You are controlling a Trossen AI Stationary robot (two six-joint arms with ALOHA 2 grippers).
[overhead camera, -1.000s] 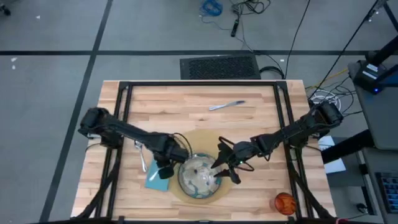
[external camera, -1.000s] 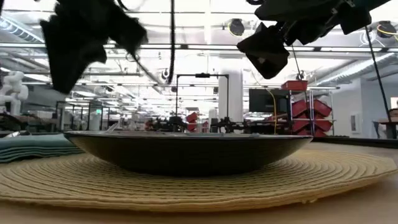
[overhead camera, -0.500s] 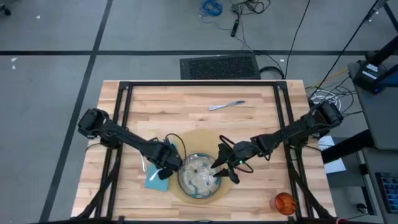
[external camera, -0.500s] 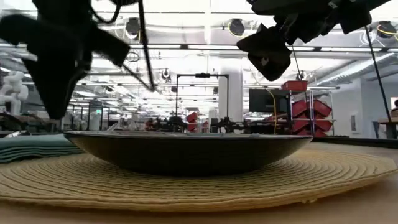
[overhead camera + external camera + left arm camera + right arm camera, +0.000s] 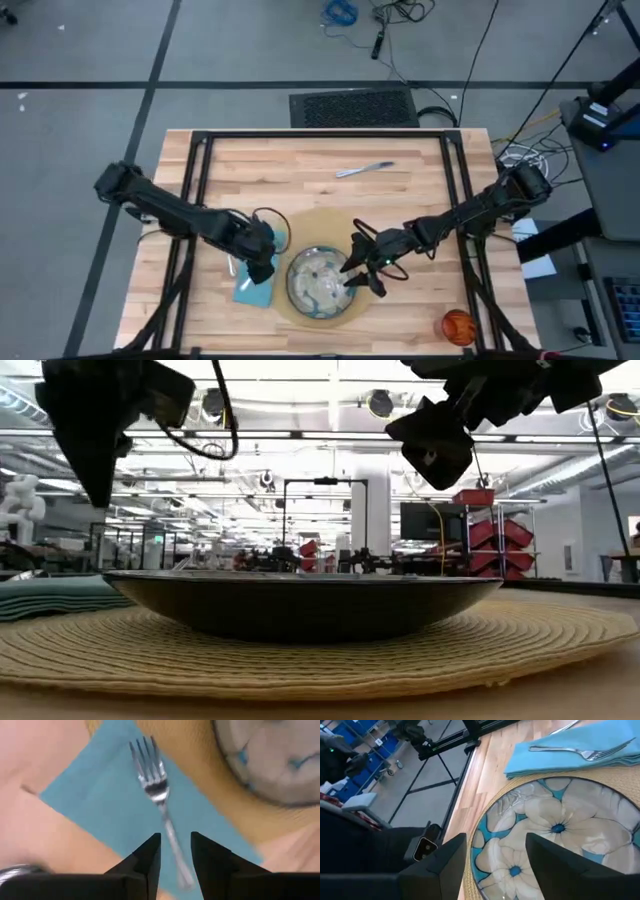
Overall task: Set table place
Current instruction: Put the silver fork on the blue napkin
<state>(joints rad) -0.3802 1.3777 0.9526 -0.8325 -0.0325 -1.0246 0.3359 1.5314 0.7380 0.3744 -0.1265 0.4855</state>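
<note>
Your surface carries the round placemat with the dish on it. Beside the dish lies the napkin, the fork resting on it. Your left tool hovers released over the fork's handle. Your right tool hangs released above the dish's other edge.

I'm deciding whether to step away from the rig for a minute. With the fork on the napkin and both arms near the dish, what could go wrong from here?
1. The left gripper hangs open just over the fork on the teal napkin; a low move could drag both askew.
2. The right gripper is open over the dish; dipping could nudge it on the placemat.
3. The knife lies far off, the orange cup near the table edge; a sweeping arm might knock the cup.
</note>
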